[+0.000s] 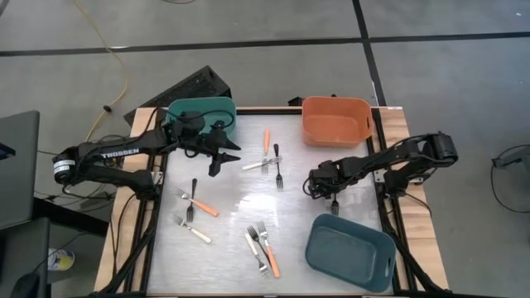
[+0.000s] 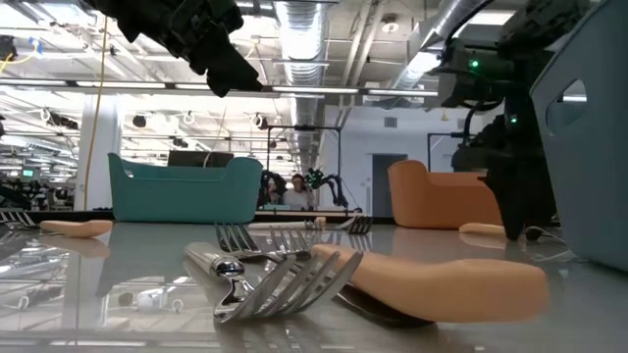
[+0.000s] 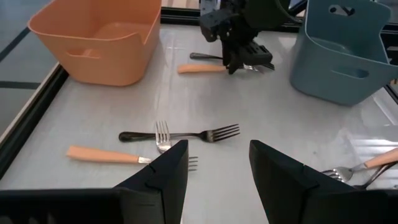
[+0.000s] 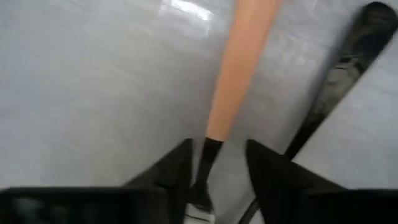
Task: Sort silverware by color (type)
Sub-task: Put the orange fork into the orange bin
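Note:
Several small forks lie flat on the table: an orange-handled one [image 1: 267,141], a black one [image 1: 278,174] and a pale-handled one [image 1: 258,163] at the far middle, others near the front [image 1: 263,248]. My right gripper [image 1: 331,197] points down at the right side. It is open, with its fingers on either side of the dark neck [image 4: 208,155] of an orange-handled fork [image 3: 200,68] that lies on the table. A black fork [image 4: 339,81] lies beside that one. My left gripper [image 3: 217,152] hangs open above the table by the teal bin, with nothing between its fingers.
A teal bin [image 1: 203,116] stands at the far left, an orange bin [image 1: 335,120] at the far right, and a blue-grey bin [image 1: 349,252] at the near right, close to my right gripper. People show far behind the table in the low view.

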`<state>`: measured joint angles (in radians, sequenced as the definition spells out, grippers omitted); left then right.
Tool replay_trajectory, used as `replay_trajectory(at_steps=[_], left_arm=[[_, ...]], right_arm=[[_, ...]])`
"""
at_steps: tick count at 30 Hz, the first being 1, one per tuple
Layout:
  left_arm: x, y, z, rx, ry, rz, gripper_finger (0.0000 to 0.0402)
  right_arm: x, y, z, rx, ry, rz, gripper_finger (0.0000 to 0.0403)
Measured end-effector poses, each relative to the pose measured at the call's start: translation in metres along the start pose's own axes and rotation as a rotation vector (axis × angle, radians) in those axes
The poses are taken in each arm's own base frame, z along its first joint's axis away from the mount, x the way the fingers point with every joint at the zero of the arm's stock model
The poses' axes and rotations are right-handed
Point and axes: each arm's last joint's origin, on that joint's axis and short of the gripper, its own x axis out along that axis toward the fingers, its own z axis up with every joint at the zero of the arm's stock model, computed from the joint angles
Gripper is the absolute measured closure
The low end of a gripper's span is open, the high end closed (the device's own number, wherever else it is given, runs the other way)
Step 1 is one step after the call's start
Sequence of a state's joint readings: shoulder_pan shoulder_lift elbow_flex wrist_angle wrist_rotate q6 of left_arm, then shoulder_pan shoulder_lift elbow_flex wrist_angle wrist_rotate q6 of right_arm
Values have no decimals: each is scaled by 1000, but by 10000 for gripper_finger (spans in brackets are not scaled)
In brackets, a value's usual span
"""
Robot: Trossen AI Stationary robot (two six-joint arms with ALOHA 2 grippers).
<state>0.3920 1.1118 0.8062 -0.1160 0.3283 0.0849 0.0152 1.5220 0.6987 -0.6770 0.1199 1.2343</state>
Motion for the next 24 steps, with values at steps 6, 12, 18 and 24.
replay_trajectory(at_steps=[6, 12, 18, 24], left_arm=[[0, 0, 0, -1, 2, 0, 246], [0, 0, -1, 1, 8, -1, 246], [0, 0, -2, 31, 18, -3, 246], [0, 0, -3, 42, 30, -10, 246]], right_arm=[[-6, 6, 6, 17, -25, 38, 367], [-30, 25, 19, 61, -109, 202, 365], [-74, 34, 39, 28, -221, 363, 364], [-123, 25, 61, -53, -365, 467, 364]])
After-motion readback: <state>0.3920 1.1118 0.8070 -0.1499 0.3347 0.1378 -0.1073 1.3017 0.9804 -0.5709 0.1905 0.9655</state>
